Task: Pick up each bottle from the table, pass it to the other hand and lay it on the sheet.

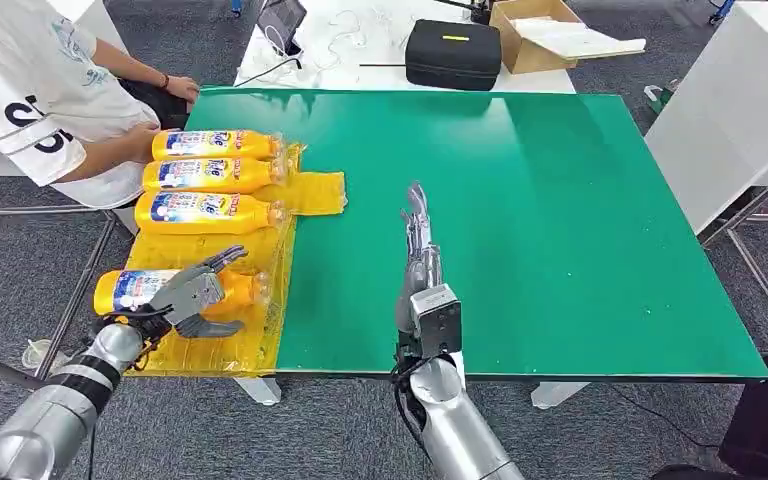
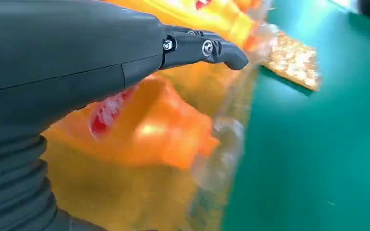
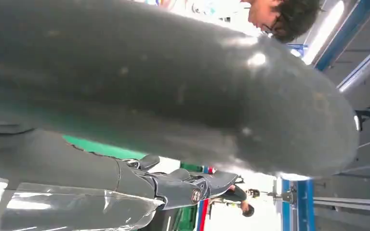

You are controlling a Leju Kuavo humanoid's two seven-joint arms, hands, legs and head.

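A green table top (image 1: 580, 200) stands on grey carpet (image 1: 20, 260). Behind it a white table (image 1: 360, 40) carries a black case (image 1: 452, 53) and a cardboard box (image 1: 530, 35), which seems open.

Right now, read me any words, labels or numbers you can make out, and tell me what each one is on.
Bottle labels: blue and red print on all four yellow bottles, with "Tide" readable in large letters on some, the smaller print too blurred to read.
Person's white shirt: large black letters, cut off, not readable as a word.
Black case: a yellow strip, no legible text.
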